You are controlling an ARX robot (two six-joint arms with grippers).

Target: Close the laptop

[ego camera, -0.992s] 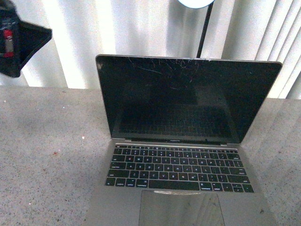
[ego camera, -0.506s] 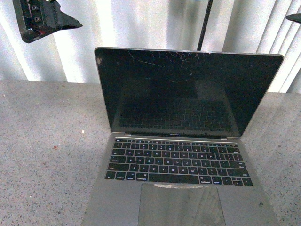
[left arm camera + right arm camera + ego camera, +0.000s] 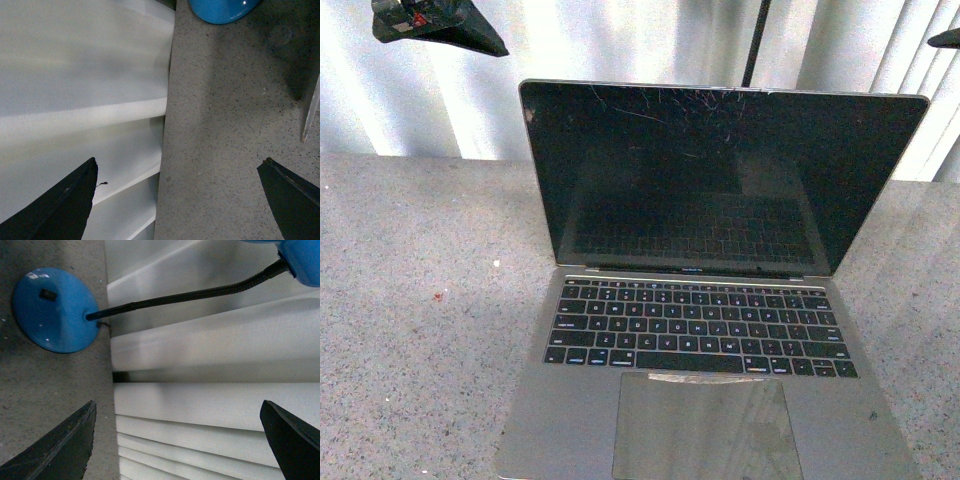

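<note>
The laptop (image 3: 705, 330) stands open on the speckled counter, a slim silver-grey body with black keys and a large trackpad. Its black screen (image 3: 720, 170) is upright and scratched near the top. My left gripper (image 3: 460, 30) hangs open and empty above and to the left of the lid's top left corner. In the left wrist view the gripper (image 3: 180, 161) is spread wide over counter and blinds, with the lid's edge (image 3: 310, 115) off to one side. My right gripper (image 3: 947, 39) shows only as a dark tip above the lid's top right corner. In the right wrist view it (image 3: 178, 402) is open and empty.
A blue desk lamp stands behind the laptop: round base (image 3: 52, 310), black gooseneck (image 3: 190, 295), blue head (image 3: 302, 260). Its stem (image 3: 755, 45) rises behind the lid. White vertical blinds (image 3: 620, 50) line the counter's back edge. The grey counter (image 3: 420, 300) extends to the left.
My left gripper has moved right and up, closer to the lid's top left corner. My right gripper's tip has come into view at the top right.
</note>
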